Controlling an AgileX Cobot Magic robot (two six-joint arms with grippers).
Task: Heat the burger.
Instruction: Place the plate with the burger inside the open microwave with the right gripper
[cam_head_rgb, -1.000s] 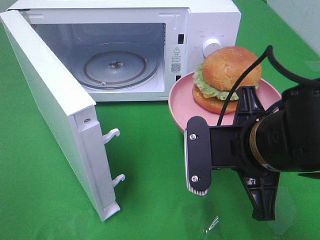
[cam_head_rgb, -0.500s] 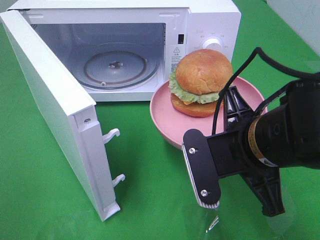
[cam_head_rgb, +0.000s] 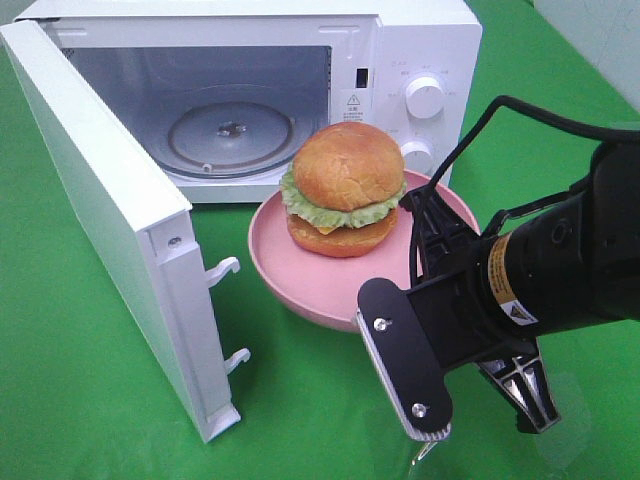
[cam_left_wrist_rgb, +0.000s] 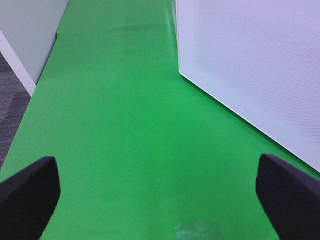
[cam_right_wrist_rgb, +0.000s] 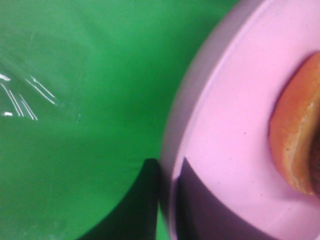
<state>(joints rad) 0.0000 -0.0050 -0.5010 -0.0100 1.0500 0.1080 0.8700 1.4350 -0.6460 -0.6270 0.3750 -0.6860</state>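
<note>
One plate (cam_head_rgb: 300, 282) with the burger (cam_head_rgb: 345, 188) has slid left, near the open microwave (cam_head_rgb: 420, 40); right gripper (cam_right_wrist_rgb: 167, 200) pinches its rim; left gripper (cam_left_wrist_rgb: 160, 195) fingers stay apart; I think it goes in next.

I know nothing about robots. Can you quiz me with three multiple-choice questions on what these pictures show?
1. Where is the burger? A) on the glass turntable B) on the pink plate C) on the green cloth
2. How many knobs does the microwave have? A) two B) one C) four
3. The microwave's door is: A) shut B) missing C) wide open
Answers: 1 B, it sits on the plate; 2 A, two white dials, one above the other; 3 C, it swings fully out.
</note>
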